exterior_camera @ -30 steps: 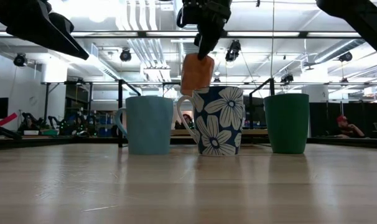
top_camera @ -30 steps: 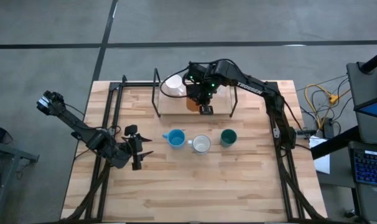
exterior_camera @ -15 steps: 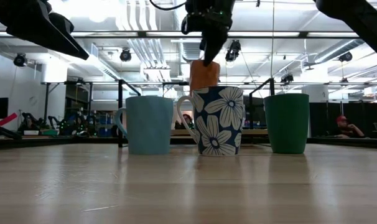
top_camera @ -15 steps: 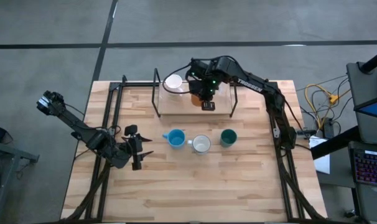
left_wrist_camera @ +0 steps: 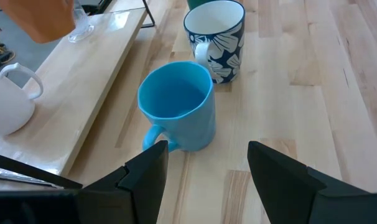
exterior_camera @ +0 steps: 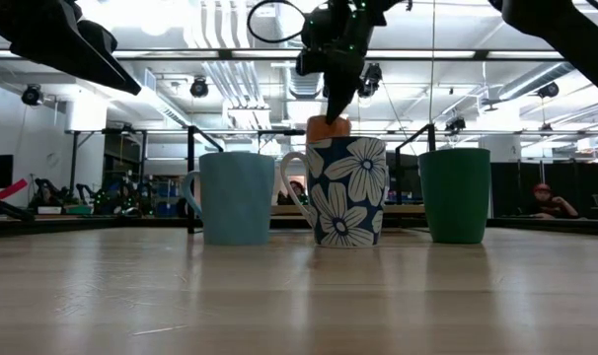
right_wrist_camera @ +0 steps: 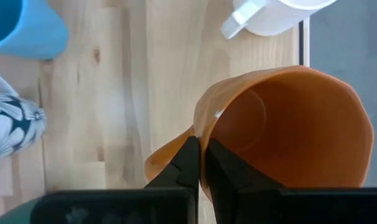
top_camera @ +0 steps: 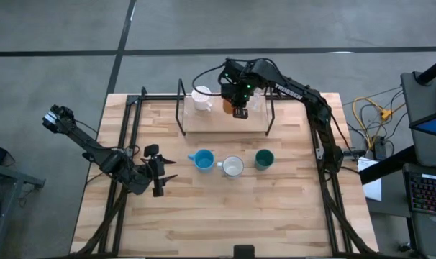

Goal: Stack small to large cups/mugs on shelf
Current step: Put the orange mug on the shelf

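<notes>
My right gripper [top_camera: 237,109] is shut on the orange cup [top_camera: 228,105] over the shelf board [top_camera: 225,124], between the white mug [top_camera: 201,97] and the clear glass [top_camera: 256,103], which both stand on the board. In the low view the orange cup [exterior_camera: 329,127] shows just above the flowered white mug [exterior_camera: 343,190]. The light blue mug [top_camera: 201,160], the flowered mug [top_camera: 233,167] and the dark green cup [top_camera: 264,158] stand in a row on the table. My left gripper [top_camera: 159,173] is open and empty, near the blue mug [left_wrist_camera: 179,112]. My right gripper pinches the orange cup's wall at the rim [right_wrist_camera: 204,134], beside its handle [right_wrist_camera: 165,160], with one finger inside the cup and one outside. The fingers come from above, pointing down. The cup is upright, mouth up; the flowered mug hides whether its base is on the board.
The shelf's black rod frame has upright posts [top_camera: 180,93] at the board's ends. Black rails [top_camera: 132,122] run along the table's left and right sides. Bare tabletop [top_camera: 232,216] lies toward the near edge.
My right gripper has carried the orange cup toward the table's far edge, over the shelf board, and has gone lower. The cup was tilted a second ago and now stands upright. It has come closer to the white mug and the glass.
</notes>
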Tool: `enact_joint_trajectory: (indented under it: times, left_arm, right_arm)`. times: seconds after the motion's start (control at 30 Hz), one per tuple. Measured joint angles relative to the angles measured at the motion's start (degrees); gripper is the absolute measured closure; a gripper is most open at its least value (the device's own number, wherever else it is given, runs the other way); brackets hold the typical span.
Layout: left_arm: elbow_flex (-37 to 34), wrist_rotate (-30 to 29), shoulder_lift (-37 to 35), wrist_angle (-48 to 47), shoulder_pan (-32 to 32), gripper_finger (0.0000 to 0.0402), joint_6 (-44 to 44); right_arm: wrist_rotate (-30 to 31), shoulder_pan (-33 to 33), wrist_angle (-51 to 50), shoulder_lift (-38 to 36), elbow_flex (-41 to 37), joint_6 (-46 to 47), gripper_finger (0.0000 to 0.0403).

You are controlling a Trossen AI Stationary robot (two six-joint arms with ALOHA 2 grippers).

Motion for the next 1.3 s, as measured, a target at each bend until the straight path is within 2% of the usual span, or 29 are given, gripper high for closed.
enact_joint_trajectory:
  times: [0.43, 0.93, 1.17, 1.3]
  left_arm:
    - [-0.02, 0.00, 0.00, 0.04, 0.00, 0.0194, 0.02]
    - [-0.02, -0.02, 0.00, 0.28, 0.04, 0.0194, 0.04]
    - [-0.02, -0.02, 0.00, 0.22, 0.04, 0.0194, 0.02]
    - [-0.02, -0.02, 0.00, 0.09, 0.04, 0.0194, 0.13]
  right_arm:
    - [-0.38, -2.62, 7.63, 0.00, -2.19, -4.07, 0.0394]
    - [-3.66, -5.98, 9.68, 0.92, -2.69, -0.68, 0.0394]
    - [-2.90, -5.92, 9.28, 4.85, -2.39, -1.60, 0.0394]
    - [-0.46, -6.13, 9.18, 5.07, -2.28, -1.76, 0.0394]
